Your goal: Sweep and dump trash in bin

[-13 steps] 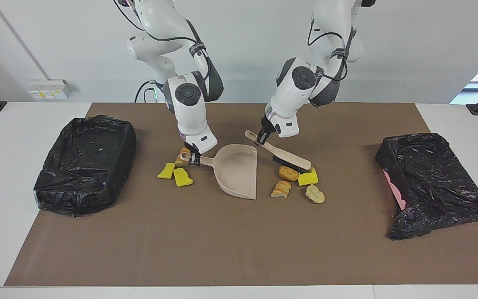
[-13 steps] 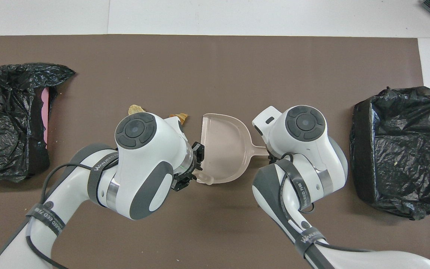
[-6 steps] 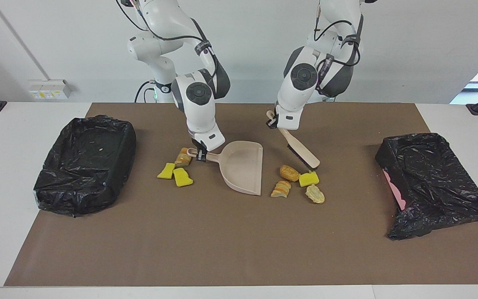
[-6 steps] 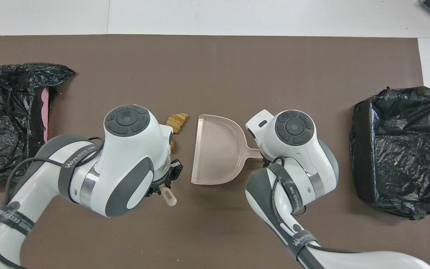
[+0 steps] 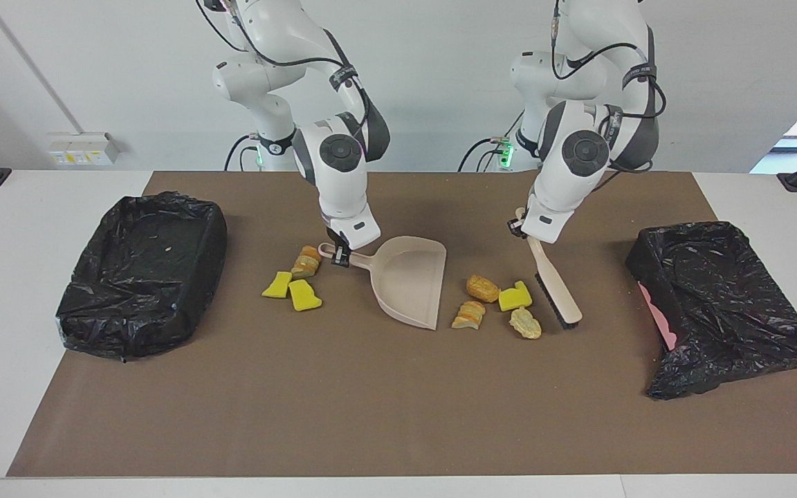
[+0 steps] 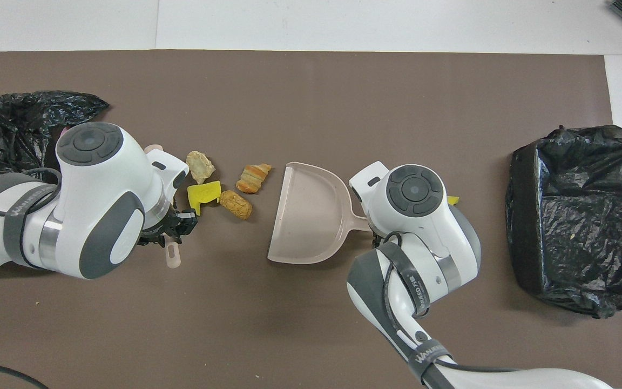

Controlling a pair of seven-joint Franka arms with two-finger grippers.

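My right gripper [image 5: 338, 256] is shut on the handle of the beige dustpan [image 5: 409, 280], which rests on the mat with its open edge facing four scraps. These are a tan piece [image 5: 481, 288], a yellow sponge chunk [image 5: 515, 297], a bread piece [image 5: 469, 315] and a pale piece [image 5: 526, 323]. My left gripper [image 5: 519, 232] is shut on the brush [image 5: 554, 287], which slants down beside these scraps, toward the left arm's end. Three more scraps [image 5: 295, 283] lie beside the dustpan's handle, toward the right arm's end. In the overhead view the right wrist hides most of them.
A bin lined with a black bag [image 5: 142, 273] stands at the right arm's end of the brown mat [image 5: 371, 401]. Another black-bagged bin [image 5: 717, 297], with pink showing at one side, stands at the left arm's end.
My left arm moved the brush from between dustpan and scraps and swung it over them toward the left arm's end. The dustpan shifted slightly toward the scraps.
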